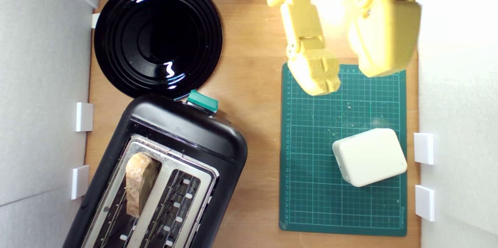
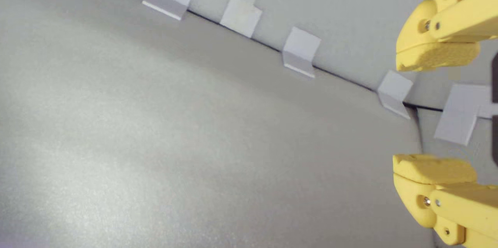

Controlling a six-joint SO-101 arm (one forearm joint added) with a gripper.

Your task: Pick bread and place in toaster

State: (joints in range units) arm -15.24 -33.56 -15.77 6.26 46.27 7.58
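Bread (image 1: pixel 137 183) standing on edge in the toaster (image 1: pixel 163 170), in the slot farther from the green mat (image 1: pixel 311 185), upper end poking above the metal top. Pale crumb, brown crust. Placing apparently done. Hand (image 2: pixel 432 111) hovering well clear of the toaster, over the mat, spread wide, holding nothing. Next, probably, only pulling away; perhaps pressing the teal lever (image 1: pixel 202 101).

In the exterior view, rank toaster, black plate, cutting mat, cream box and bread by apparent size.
1. toaster, though cut off by the frame edge
2. cutting mat
3. black plate
4. cream box
5. bread, partly sunk in a slot
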